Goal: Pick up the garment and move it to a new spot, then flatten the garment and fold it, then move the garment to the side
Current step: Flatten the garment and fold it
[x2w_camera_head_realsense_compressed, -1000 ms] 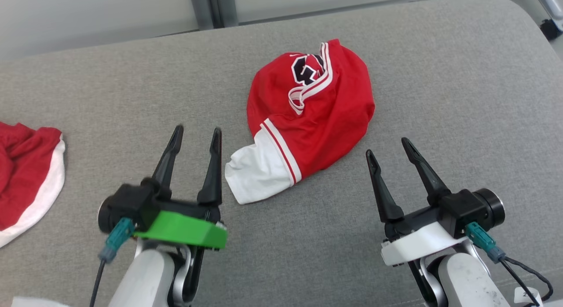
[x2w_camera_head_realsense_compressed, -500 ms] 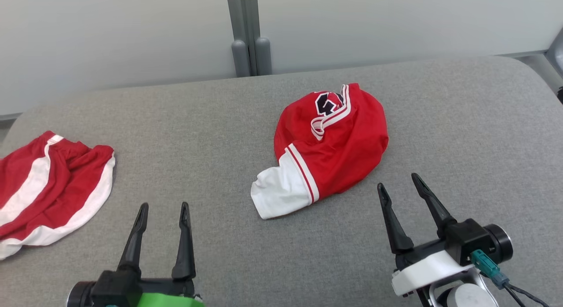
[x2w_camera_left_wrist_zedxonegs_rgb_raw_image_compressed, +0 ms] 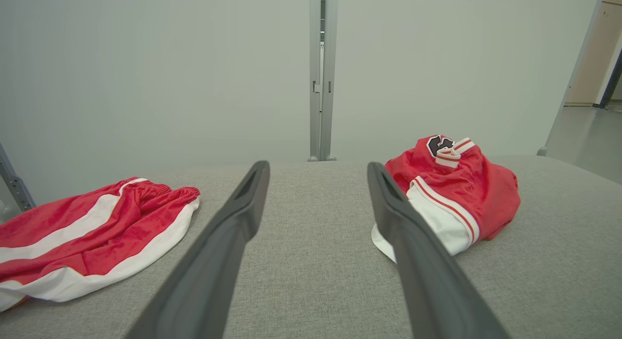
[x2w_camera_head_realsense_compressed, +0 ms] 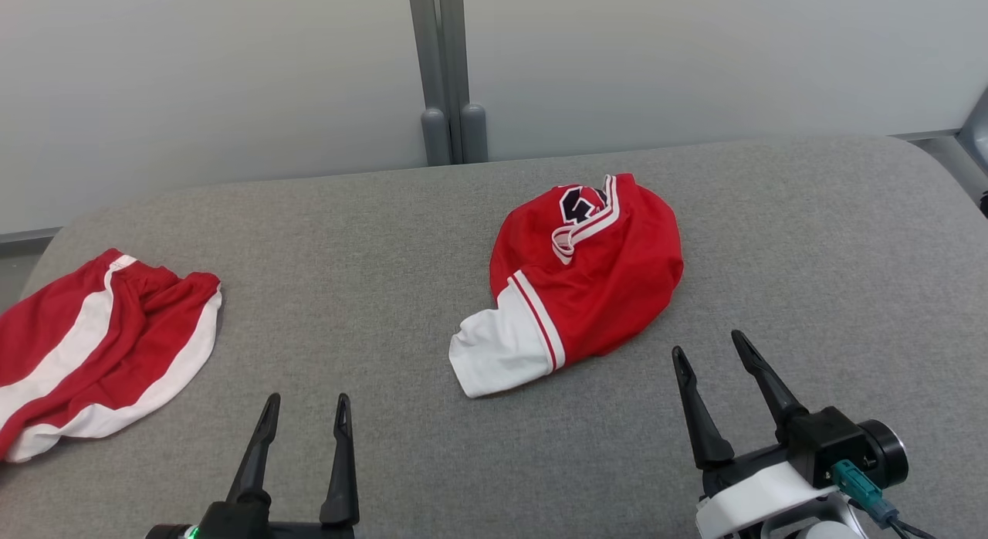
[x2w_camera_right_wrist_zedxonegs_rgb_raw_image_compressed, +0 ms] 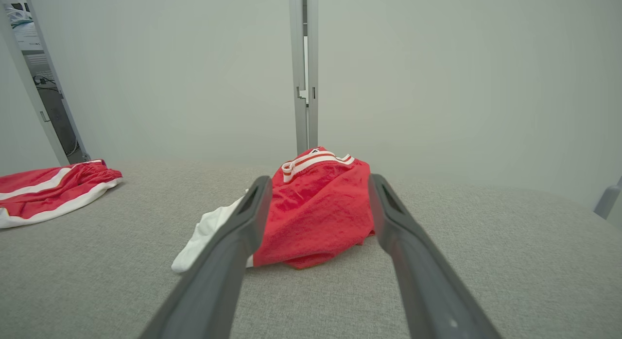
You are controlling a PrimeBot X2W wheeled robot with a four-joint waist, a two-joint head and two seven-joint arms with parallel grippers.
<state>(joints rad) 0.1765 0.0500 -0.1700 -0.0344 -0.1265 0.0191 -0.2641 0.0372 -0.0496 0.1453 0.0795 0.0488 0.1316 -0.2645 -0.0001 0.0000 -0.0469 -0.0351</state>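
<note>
The grey padded surface [x2w_camera_head_realsense_compressed: 324, 238] spanned the head view, and right of centre lay the garment [x2w_camera_head_realsense_compressed: 602, 284], a bunched red jersey, soft, light and floppy by the look of it, best pinched at its white end [x2w_camera_head_realsense_compressed: 494, 357] or a raised fold. Red shorts [x2w_camera_head_realsense_compressed: 100, 354] sat far left, well apart. The right gripper [x2w_camera_head_realsense_compressed: 708, 344] hovered near the jersey's lower-right edge, not touching, the left gripper [x2w_camera_head_realsense_compressed: 307, 401] sat farther off at lower left, both with fingers spread and empty.
</note>
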